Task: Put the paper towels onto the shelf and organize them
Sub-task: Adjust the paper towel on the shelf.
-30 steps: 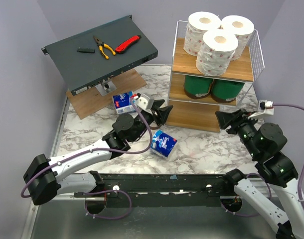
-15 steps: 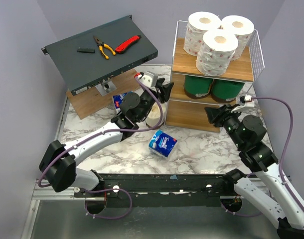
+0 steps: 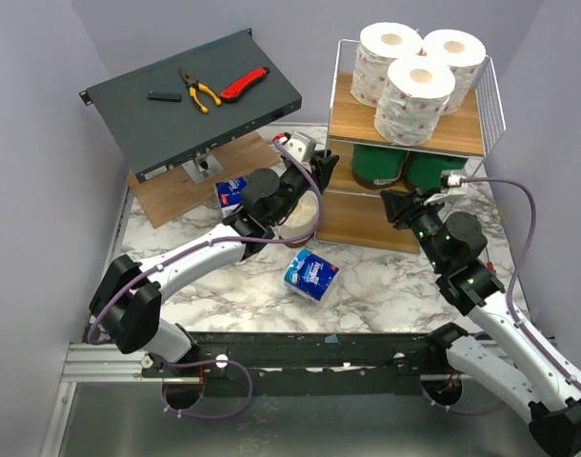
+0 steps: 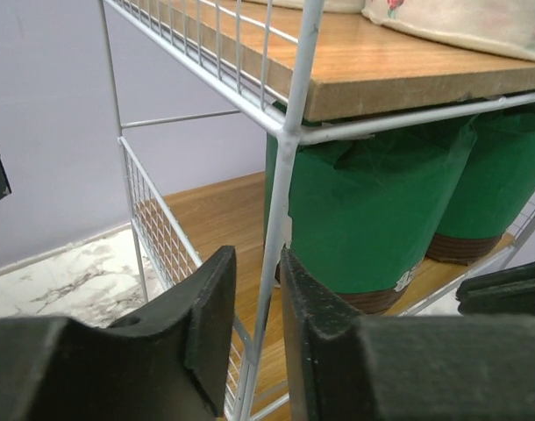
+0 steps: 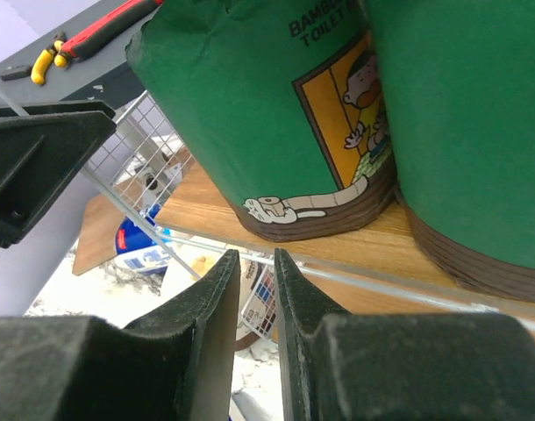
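The shelf (image 3: 352, 107) stands at the back right. Three white printed paper towels (image 3: 410, 67) fill its top board, and two green-wrapped rolls (image 3: 379, 168) sit on the middle board. A cream roll (image 3: 305, 221) stands on the table at the shelf's left foot. One blue-and-white pack (image 3: 311, 273) lies mid-table, another (image 3: 231, 193) by the wooden board. My left gripper (image 4: 254, 259) straddles the shelf's front-left post (image 4: 289, 149), narrowly open, with a gap left of the post. My right gripper (image 5: 257, 256) is narrowly open and empty at the middle board's front rail, below a green roll (image 5: 250, 96).
A slanted dark grey box (image 3: 190, 100) at the back left carries pliers (image 3: 198, 89), a red knife (image 3: 244, 84) and a small black piece (image 3: 163, 94). A flat wooden board (image 3: 181, 190) lies under it. The shelf's bottom board (image 3: 367, 224) is bare. Purple walls close in on both sides.
Both arms reached toward the shelf. My left gripper rose to the front-left post and its jaws narrowed. My right gripper moved left and down to the middle tier and nearly closed.
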You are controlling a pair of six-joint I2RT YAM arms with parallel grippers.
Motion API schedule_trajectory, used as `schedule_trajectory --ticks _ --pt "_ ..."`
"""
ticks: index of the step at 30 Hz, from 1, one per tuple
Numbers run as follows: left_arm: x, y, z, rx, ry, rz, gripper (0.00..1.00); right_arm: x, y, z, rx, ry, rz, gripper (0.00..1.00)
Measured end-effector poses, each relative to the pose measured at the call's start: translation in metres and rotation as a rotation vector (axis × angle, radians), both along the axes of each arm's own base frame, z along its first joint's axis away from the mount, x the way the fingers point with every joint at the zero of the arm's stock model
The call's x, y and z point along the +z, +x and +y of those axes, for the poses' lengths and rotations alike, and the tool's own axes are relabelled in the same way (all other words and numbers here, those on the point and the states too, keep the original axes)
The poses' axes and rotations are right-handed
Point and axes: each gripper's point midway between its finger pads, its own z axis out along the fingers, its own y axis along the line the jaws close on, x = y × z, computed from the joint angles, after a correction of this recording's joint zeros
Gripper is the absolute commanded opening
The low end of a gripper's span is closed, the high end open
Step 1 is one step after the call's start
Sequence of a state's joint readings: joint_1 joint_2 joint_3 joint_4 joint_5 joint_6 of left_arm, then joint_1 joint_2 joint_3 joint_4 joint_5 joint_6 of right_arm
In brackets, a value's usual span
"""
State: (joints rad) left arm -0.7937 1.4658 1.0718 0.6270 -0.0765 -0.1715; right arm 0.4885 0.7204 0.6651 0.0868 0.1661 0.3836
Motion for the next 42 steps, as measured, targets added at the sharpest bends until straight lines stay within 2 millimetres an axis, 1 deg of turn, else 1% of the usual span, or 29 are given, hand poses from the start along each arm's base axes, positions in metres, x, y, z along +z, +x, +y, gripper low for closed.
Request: schedule_trajectory --ticks 3,6,9,10,21,29,35,39,42 --pt "-0.004 0.001 -0.002 -0.009 0.007 0.004 0.16 -0.003 0.007 0.006 0.005 0.005 -0.006 0.25" --pt "-0.004 0.000 -0.004 -0.017 0.006 0.002 0.08 -0.006 0.016 0.012 0.000 0.016 -0.006 0.25" --pt "-0.003 -0.002 -0.005 -0.031 0.008 -0.003 0.01 -0.010 0.023 0.013 -0.022 0.028 -0.001 0.25" --pt "-0.003 -0.002 -0.006 -0.033 0.010 -0.005 0.00 -0.011 0.025 0.012 -0.034 0.033 0.001 0.25" --pt "-0.004 -0.004 -0.007 -0.058 0.023 -0.028 0.00 -0.010 0.047 -0.003 -0.179 0.099 -0.010 0.24" --pt "-0.004 -0.005 -0.007 -0.069 0.024 -0.032 0.00 -0.018 0.064 -0.008 -0.261 0.137 -0.007 0.25" --pt "-0.004 -0.005 -0.007 -0.073 0.022 -0.036 0.00 -0.013 0.072 -0.015 -0.316 0.166 -0.032 0.25" --pt "-0.004 -0.006 -0.007 -0.074 0.022 -0.035 0.00 -0.012 0.072 -0.013 -0.306 0.154 -0.036 0.32" --pt "-0.004 -0.006 -0.007 -0.074 0.022 -0.035 0.00 -0.008 0.066 0.000 -0.217 0.111 -0.032 0.35"
